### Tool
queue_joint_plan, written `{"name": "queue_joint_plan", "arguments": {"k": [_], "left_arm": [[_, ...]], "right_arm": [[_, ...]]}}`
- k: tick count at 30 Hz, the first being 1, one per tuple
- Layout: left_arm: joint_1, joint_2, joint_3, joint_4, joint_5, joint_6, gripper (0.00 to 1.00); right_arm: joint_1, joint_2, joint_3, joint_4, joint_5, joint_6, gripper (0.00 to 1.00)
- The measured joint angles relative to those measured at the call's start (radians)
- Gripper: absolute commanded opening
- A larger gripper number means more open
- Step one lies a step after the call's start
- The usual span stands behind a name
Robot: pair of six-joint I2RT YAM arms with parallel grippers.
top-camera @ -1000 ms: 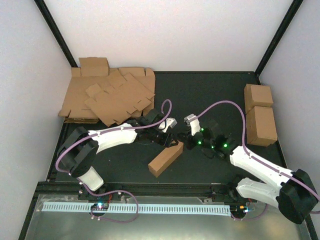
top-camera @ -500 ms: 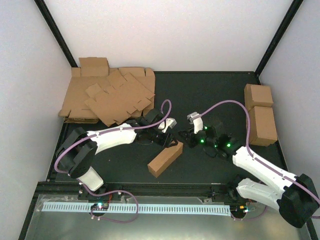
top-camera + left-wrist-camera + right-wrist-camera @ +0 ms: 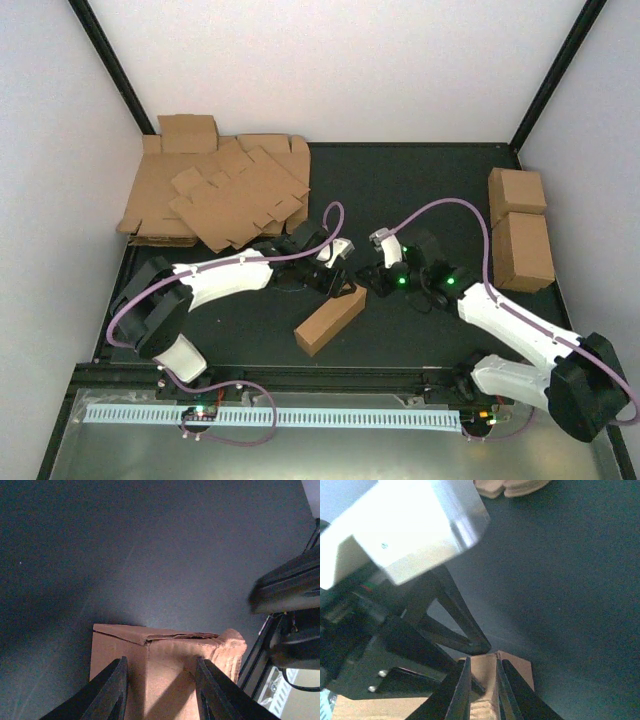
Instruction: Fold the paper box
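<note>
Lying just below centre frame, the long brown cardboard paper box (image 3: 331, 318) looked light and crease-prone, best taken by the end flap the narrowed right gripper (image 3: 482, 664) hovered near, the left gripper (image 3: 161, 661) half-spread over it.

White walls (image 3: 350, 60) on three sides — black corner posts (image 3: 112, 70), dark matte tabletop (image 3: 400, 185), even light.

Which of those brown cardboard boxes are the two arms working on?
The long, narrow brown cardboard box lying mid-table; the two blocky brown cardboard cuboids stand untouched at the right edge.
</note>
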Motion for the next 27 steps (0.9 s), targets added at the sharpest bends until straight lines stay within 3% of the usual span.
{"name": "queue_joint_plan", "arguments": {"k": [27], "left_arm": [[-0.049,-0.023,-0.022,0.021,-0.071,-0.025,0.38]], "right_arm": [[-0.003,0.056,-0.029,-0.043,-0.055,0.069,0.20]]}}
